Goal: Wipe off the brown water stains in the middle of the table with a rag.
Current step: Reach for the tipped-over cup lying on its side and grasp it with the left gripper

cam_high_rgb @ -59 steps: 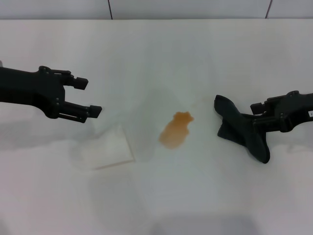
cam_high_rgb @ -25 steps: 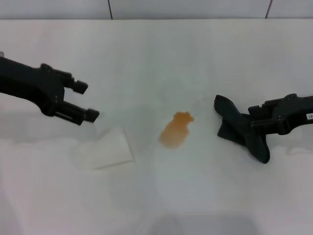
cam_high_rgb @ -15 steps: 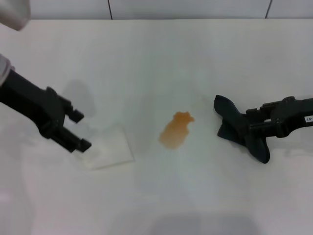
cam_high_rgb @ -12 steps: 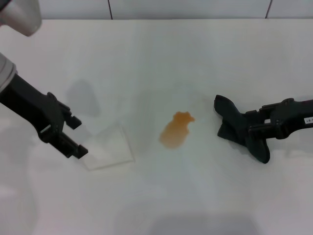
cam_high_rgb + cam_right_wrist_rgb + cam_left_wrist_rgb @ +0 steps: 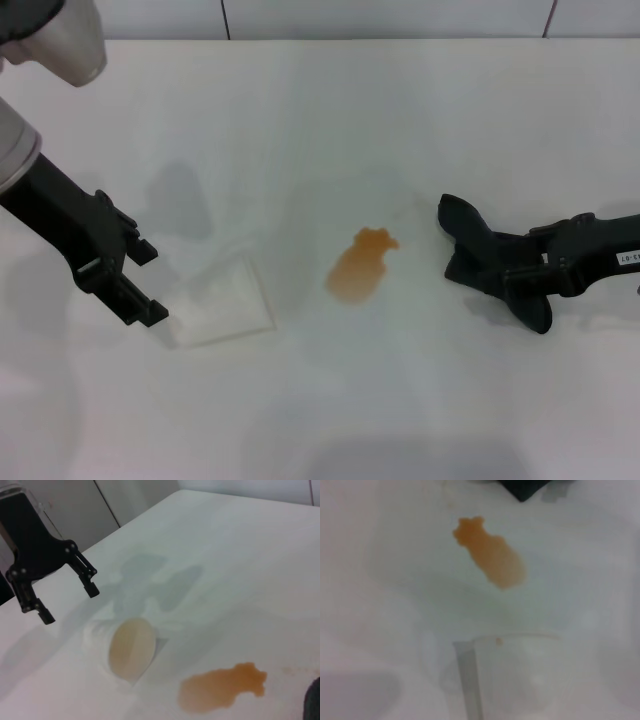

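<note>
Orange-brown water stains sat mid white table; right gripper hung part open at the dark wrinkled rag beside them; left gripper gaped by a translucent cup, whose tinted mouth only the right wrist view revealed

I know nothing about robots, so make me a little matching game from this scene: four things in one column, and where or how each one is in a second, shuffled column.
Things:
1. orange-brown liquid stain
2. dark wrinkled cloth rag
3. translucent plastic cup
4. left end effector

States:
A. lying on its side on the white table
B. open, beside the cup's base
C. unwiped, mid-table
D. right end effector at it, on the table's right

Pairs: 1-C, 2-D, 3-A, 4-B
</note>
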`<control>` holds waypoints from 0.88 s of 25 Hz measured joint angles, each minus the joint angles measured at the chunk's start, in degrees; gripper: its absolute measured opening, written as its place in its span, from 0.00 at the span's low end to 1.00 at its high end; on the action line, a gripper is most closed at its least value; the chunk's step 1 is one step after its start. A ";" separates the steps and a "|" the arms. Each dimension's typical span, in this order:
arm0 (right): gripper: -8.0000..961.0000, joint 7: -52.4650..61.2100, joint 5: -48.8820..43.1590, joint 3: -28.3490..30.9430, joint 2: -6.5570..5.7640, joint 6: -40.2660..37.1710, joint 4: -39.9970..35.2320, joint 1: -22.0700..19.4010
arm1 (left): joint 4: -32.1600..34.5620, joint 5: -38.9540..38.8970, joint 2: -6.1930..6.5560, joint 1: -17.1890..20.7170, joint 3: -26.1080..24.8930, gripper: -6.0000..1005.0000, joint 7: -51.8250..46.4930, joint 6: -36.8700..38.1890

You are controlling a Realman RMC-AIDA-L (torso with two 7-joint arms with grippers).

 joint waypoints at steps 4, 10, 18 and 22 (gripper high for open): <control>0.64 -0.07 0.40 -0.05 0.00 -0.04 -0.01 -0.08 | 0.01 0.38 -0.32 -0.38 0.48 0.87 0.73 -1.24; 0.64 -0.09 0.43 -0.04 0.00 -0.08 -0.17 -0.06 | -0.40 0.35 -1.28 -1.16 0.76 0.87 2.70 -3.29; 0.64 -0.09 0.60 -0.04 0.00 -0.18 -0.38 0.02 | -1.31 0.09 -3.19 -1.18 1.30 0.87 3.94 -5.93; 0.64 -0.09 0.60 -0.04 0.00 -0.39 -0.40 0.13 | -1.37 0.11 -4.03 -0.97 1.30 0.87 4.35 -6.89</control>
